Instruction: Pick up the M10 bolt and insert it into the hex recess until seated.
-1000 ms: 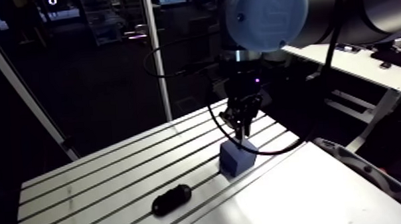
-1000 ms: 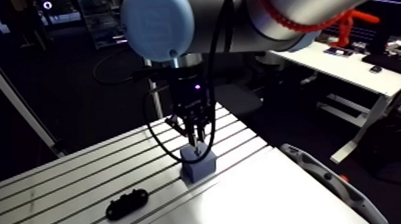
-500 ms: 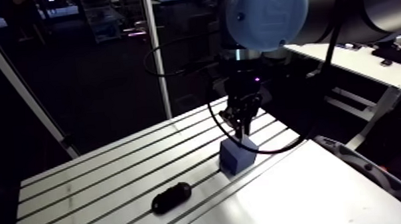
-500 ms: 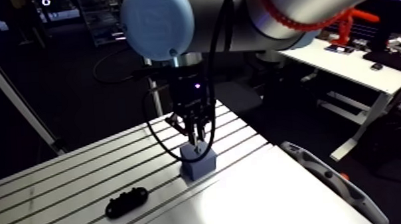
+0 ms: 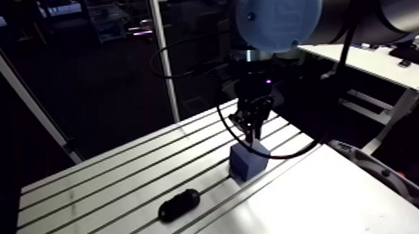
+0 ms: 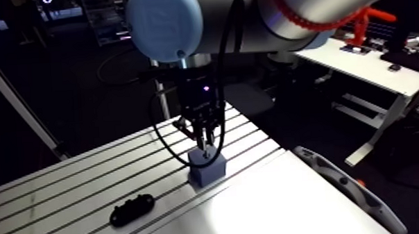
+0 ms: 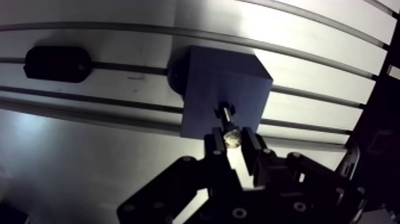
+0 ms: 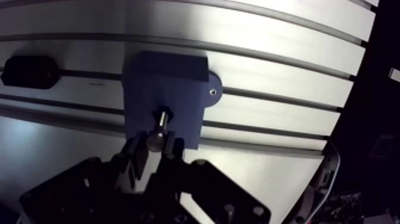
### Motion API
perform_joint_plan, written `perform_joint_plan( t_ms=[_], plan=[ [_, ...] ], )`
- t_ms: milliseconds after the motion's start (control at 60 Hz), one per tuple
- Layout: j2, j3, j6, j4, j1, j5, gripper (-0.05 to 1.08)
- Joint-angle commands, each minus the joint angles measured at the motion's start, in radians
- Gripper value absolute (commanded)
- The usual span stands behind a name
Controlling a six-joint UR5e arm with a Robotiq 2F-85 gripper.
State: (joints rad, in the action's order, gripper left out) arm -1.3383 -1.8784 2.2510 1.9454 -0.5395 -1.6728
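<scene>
You had the gripper (image 7: 232, 143) clenched on the M10 bolt (image 7: 228, 124), pinching its head, with the shank pointing down at the blue block (image 7: 208, 83). The bolt tip was at the hex recess (image 7: 224, 109) in the block's top face, with the head clear above it, not seated. The block stood on the slotted worktop (image 7: 309, 36). A black oblong part (image 7: 58, 63) lay apart from the block, over a slot.

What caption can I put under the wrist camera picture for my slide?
The jaws hold a bolt with its tip at the recess in a blue block.
</scene>
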Motion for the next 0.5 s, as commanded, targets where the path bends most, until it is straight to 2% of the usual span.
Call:
perform_joint_plan(
  t_ms=[17, 500],
  plan=[
    [0.009, 0.004, -0.001, 0.002, 0.001, 0.000, 1.08],
    [0.023, 0.014, -0.003, 0.001, 0.003, 0.000, 1.08]
  ],
)
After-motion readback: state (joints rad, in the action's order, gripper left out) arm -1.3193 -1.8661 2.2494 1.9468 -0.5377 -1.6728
